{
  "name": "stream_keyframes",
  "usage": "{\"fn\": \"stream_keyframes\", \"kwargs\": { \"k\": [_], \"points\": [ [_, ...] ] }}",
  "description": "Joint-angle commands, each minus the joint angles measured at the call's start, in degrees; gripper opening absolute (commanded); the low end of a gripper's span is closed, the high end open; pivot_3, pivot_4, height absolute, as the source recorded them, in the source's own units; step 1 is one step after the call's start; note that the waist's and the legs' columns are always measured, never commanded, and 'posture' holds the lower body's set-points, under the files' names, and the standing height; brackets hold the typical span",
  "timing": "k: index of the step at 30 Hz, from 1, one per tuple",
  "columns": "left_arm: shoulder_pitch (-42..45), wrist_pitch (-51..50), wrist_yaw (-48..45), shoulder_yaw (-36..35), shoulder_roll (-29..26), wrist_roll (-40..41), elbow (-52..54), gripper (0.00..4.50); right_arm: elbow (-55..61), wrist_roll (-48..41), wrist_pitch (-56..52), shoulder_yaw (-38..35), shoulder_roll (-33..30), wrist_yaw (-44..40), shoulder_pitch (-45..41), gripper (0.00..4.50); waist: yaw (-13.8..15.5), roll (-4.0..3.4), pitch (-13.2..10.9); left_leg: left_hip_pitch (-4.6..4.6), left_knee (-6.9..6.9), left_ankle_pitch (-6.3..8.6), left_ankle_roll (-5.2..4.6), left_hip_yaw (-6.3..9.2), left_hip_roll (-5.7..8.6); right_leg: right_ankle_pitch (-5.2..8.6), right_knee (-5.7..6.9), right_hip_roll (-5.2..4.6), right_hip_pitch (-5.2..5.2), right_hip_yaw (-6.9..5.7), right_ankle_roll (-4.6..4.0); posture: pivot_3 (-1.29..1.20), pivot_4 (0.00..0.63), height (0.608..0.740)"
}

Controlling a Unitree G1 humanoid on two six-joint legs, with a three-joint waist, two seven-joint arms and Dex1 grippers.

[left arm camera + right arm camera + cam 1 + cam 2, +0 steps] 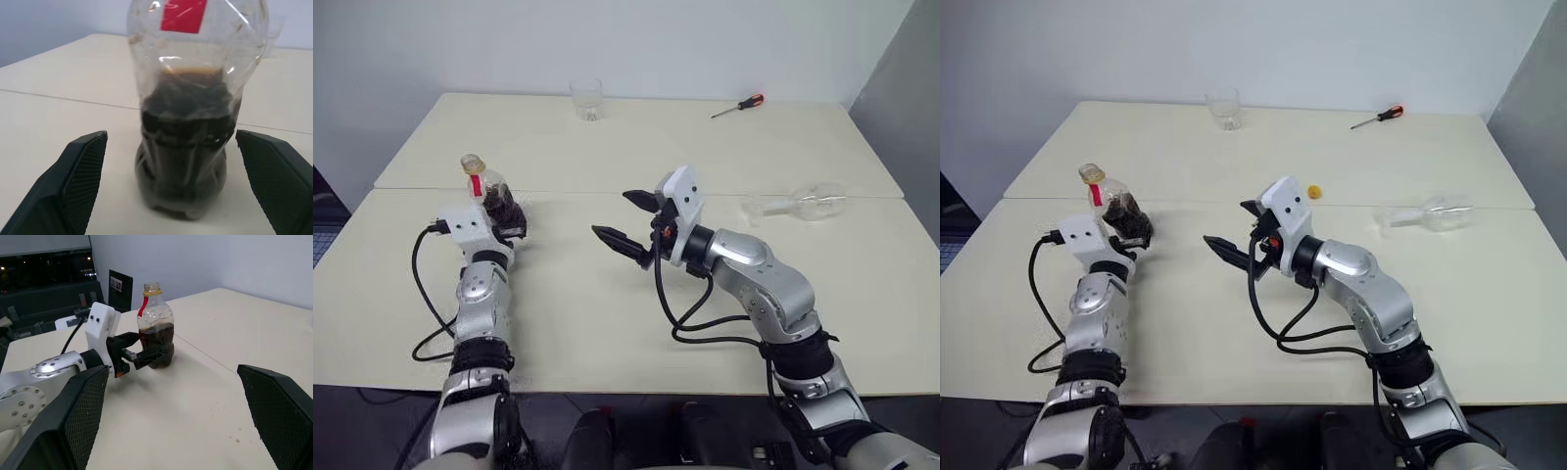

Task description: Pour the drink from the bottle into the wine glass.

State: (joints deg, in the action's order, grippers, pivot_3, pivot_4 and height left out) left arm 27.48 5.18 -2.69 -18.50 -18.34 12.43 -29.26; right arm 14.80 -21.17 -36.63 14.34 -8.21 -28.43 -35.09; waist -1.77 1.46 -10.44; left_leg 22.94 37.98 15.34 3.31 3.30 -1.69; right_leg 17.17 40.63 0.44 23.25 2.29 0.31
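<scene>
Bottle (1116,208) stands upright near tabletop's left edge, uncapped, between the spread fingers of left gripper (1136,235), not clamped. Right gripper (1234,235) spread wide, empty, mid-table. Wine glass (1427,214) lies tipped over toward right edge. Pour not started; next, back left gripper away from bottle, move right gripper to glass.

Bottle (188,122): clear plastic, red label strip, upright on worktop (607,313), uncapped, lower half filled with dark drink (186,147). Wine glass (798,204): clear, lying on its side, well apart, at worktop's right.
</scene>
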Motion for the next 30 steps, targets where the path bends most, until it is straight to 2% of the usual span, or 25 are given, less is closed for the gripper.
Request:
{"fn": "stream_keyframes", "kwargs": {
  "k": [1, 6, 10, 14, 18, 24, 30],
  "points": [
    [-2.9, -3.2, 2.0, -0.5, 0.9, 0.5, 9.3, 4.49, 1.2, 0.4, 1.4, -0.5, 0.7, 0.4, 0.0, 4.5, 0.0, 0.0, 0.0, 0.0, 0.0, 0.0, 0.0, 0.01, 0.0, 0.0, 0.0, 0.0, 0.0, 0.01, 0.0, 0.0, 0.15, 0.74],
    [-10.9, -10.8, 2.8, 1.3, 3.5, 1.2, 23.7, 4.49, 2.2, 0.6, 1.2, -0.5, 0.7, 0.7, 1.3, 4.5, 0.0, 0.0, 0.0, -0.01, 0.0, 0.0, 0.0, 0.0, 0.0, 0.0, -0.01, 0.0, -0.01, 0.02, 0.0, 0.0, 0.15, 0.74],
    [-19.5, -21.2, -0.9, 6.4, 5.3, 5.2, 40.6, 4.49, 4.7, 0.5, 0.1, -1.9, -1.8, 0.5, 3.5, 4.5, 0.0, 0.0, 0.0, -0.02, -0.01, 0.0, 0.0, 0.02, 0.0, 0.0, -0.02, -0.02, -0.03, 0.06, 0.0, 0.0, 0.15, 0.74],
    [-27.6, -29.7, -5.5, 12.4, 2.9, 8.4, 56.3, 4.49, 8.5, -0.5, -2.8, -5.5, -7.0, 0.3, 7.0, 4.5, 0.2, 0.01, 0.0, -0.02, 0.0, 0.0, 0.01, 0.06, 0.04, 0.01, -0.08, -0.03, -0.1, 0.05, 0.01, 0.0, 0.15, 0.74],
    [-32.9, -32.3, -12.4, 17.0, -1.9, 10.3, 66.5, 4.49, 12.0, -1.8, -8.5, -11.6, -10.4, 3.7, 10.9, 4.5, 0.0, 0.0, 0.0, -0.11, -0.07, 0.0, 0.0, -0.04, 0.02, 0.02, -0.05, 0.06, -0.11, 0.09, 0.0, 0.0, 0.15, 0.74],
    [-30.9, -33.7, -20.6, 21.2, -4.3, 15.2, 68.3, 4.49, 10.1, -5.5, -18.6, -27.8, -3.7, 17.6, 12.1, 4.5, 0.0, -0.02, 0.0, -0.14, -0.07, 0.0, 0.0, -0.12, 0.05, 0.03, -0.04, 0.31, -0.11, 0.14, -0.02, 0.0, 0.15, 0.74],
    [-25.8, -32.8, -28.0, 23.3, -5.5, 17.0, 64.1, 4.49, 5.1, -10.4, -19.6, -42.3, 6.1, 31.1, 6.9, 4.5, -0.1, -0.06, 0.0, -0.13, -0.11, 0.01, 0.0, -0.24, 0.07, 0.03, -0.05, 0.43, -0.05, 0.23, -0.04, 0.0, 0.15, 0.74]
  ]
}}
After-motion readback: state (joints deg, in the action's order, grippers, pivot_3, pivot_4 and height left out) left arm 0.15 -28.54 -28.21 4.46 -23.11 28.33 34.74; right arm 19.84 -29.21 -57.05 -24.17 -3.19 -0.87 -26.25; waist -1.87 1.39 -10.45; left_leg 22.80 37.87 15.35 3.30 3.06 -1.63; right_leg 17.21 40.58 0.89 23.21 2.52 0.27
